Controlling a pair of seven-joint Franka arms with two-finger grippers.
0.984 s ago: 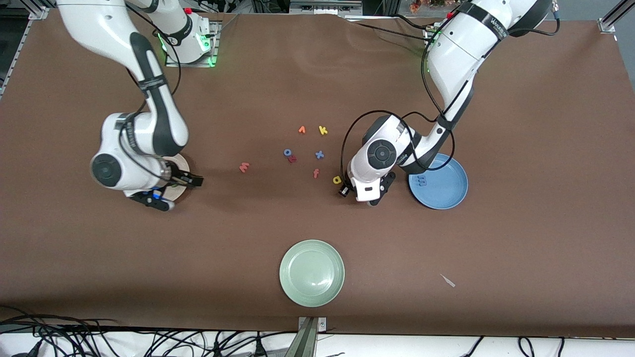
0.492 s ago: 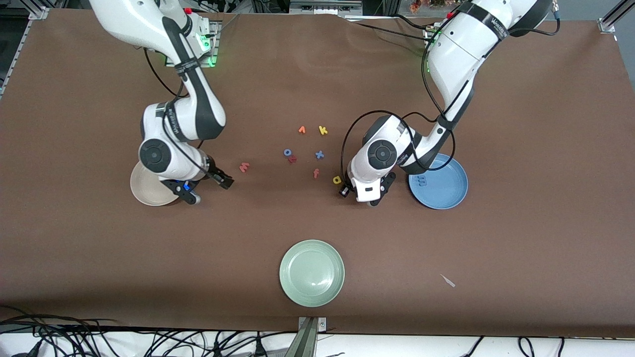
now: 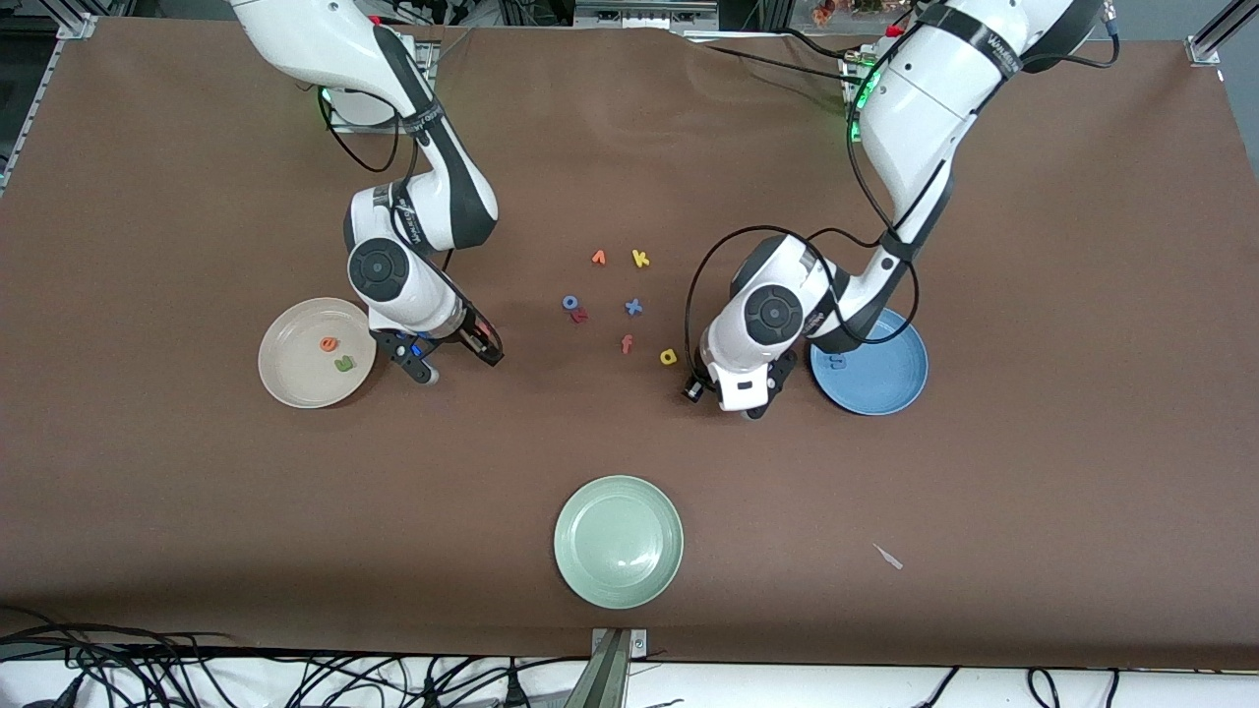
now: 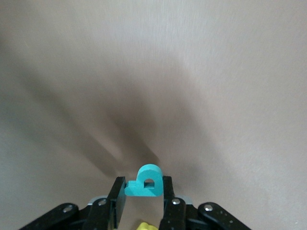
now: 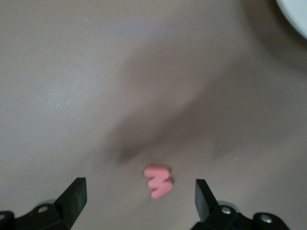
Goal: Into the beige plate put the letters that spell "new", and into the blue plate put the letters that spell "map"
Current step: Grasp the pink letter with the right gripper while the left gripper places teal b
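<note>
Foam, light and squashy: left gripper (image 4: 142, 201) pinches teal p (image 4: 145, 181) by its edges; right gripper (image 5: 139, 197) gapes over pink w (image 5: 158, 181), mid-table.

Teal p (image 4: 145, 184), pink w (image 5: 158, 181), sky-blue plate (image 3: 890, 382), cream-beige plate (image 3: 290, 369).

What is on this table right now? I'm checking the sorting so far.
beige plate: one, cream, toward the right arm's end
orange e, green n: one each, in the beige plate
blue plate: one, toward the left arm's end
blue m: one, in the blue plate
green plate: one, pale, nearest the front camera
yellow a: one, mid-table
other letters: six, mixed colours, mid-table
pink w: one, on the table
teal p: one, held
right gripper: open, over the pink w
left gripper: shut on the teal p, beside the blue plate
</note>
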